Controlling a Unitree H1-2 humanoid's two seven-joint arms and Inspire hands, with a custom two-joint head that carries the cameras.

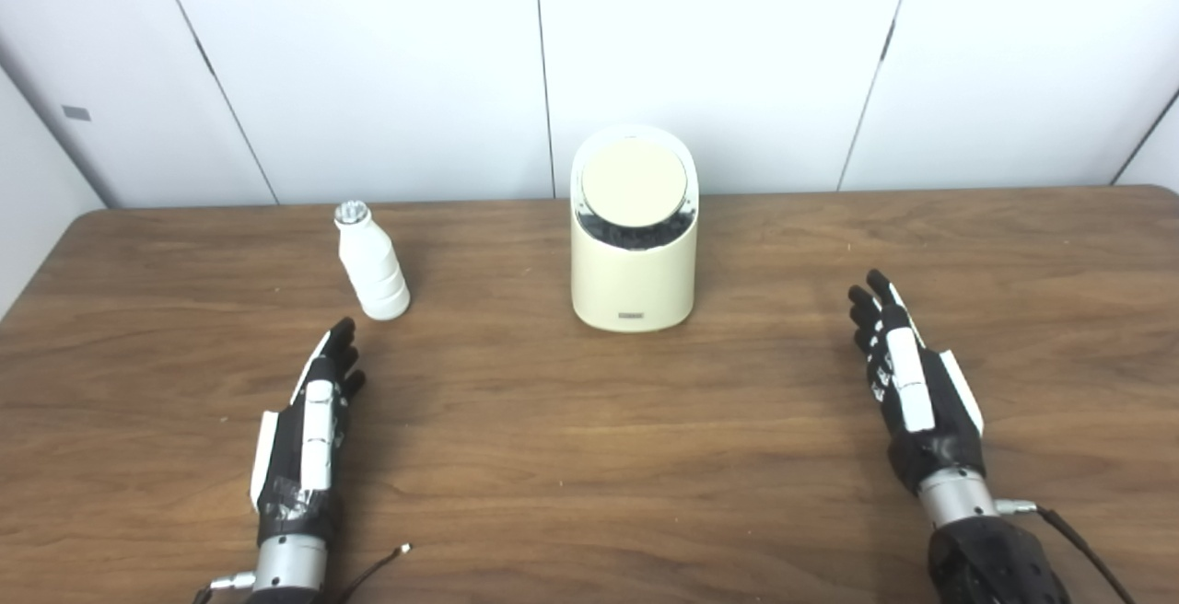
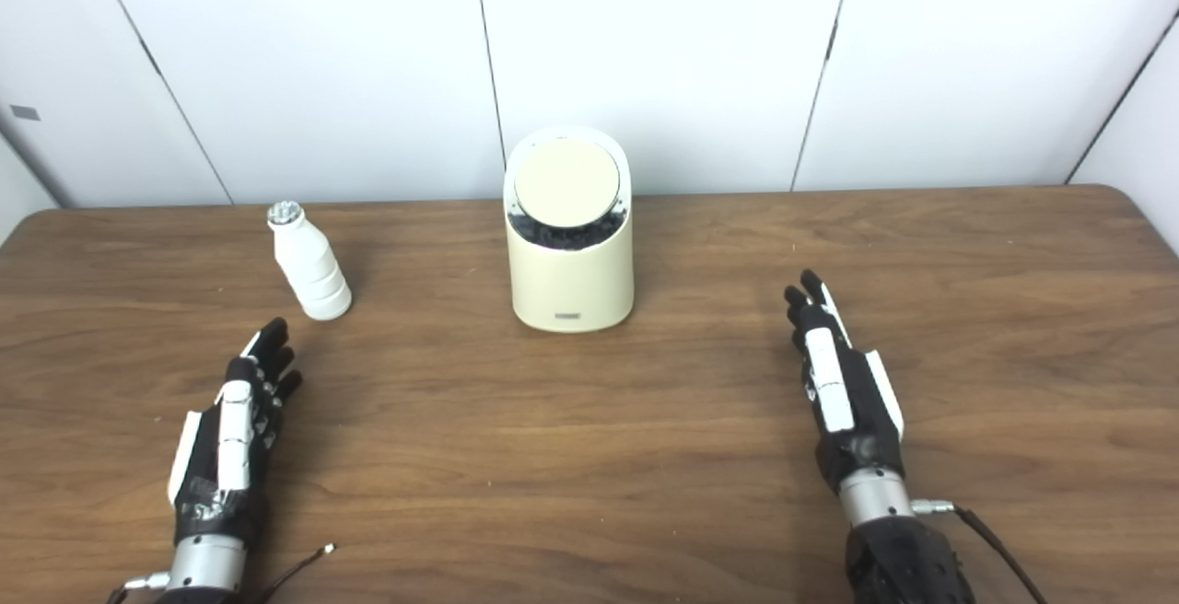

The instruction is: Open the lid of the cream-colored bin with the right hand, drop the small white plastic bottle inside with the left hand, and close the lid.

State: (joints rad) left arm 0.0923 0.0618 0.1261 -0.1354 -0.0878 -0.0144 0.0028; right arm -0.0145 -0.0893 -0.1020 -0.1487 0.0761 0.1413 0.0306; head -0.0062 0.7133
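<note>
A cream-colored bin [image 1: 633, 263] stands upright near the table's far middle, its round swing lid [image 1: 634, 180] in place over a dark opening edge. The small white plastic bottle [image 1: 371, 263] with a ribbed silver cap stands upright to the bin's left. My left hand [image 1: 311, 429] hovers open above the table near the front left, fingers stretched out toward the bottle, a short way from it and holding nothing. My right hand [image 1: 907, 383] hovers open at the front right, well apart from the bin, fingers extended and empty.
The wooden table [image 1: 589, 457] runs to a white panelled wall [image 1: 718, 52] just behind the bin. Thin cables trail from both wrists at the front edge.
</note>
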